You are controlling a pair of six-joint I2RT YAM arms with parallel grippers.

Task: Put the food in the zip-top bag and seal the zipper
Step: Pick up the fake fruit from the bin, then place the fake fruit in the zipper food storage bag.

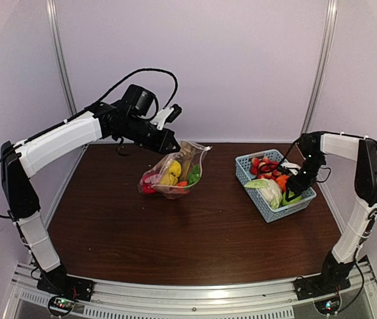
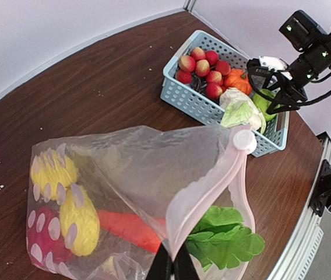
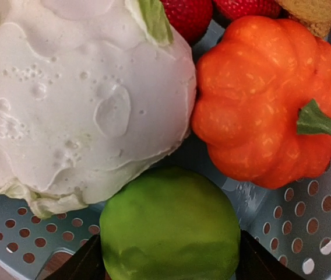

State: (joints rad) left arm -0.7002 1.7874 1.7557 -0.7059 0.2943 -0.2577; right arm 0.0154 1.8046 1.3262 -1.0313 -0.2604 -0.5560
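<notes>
L pincer (image 2: 172, 259) clamped on zip-top bag (image 2: 124, 169) rim, mouth up; R pincer (image 3: 171, 259) wide, astride green fruit (image 3: 171, 224).

Brown table (image 1: 175, 232) bears zip-top bag (image 1: 172, 176) and basket (image 1: 251, 193).

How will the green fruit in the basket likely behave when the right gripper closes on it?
The green fruit looks smooth and round, so it may slip from the right gripper. Hemmed in by the cabbage and pumpkin, it probably won't roll far.
</notes>
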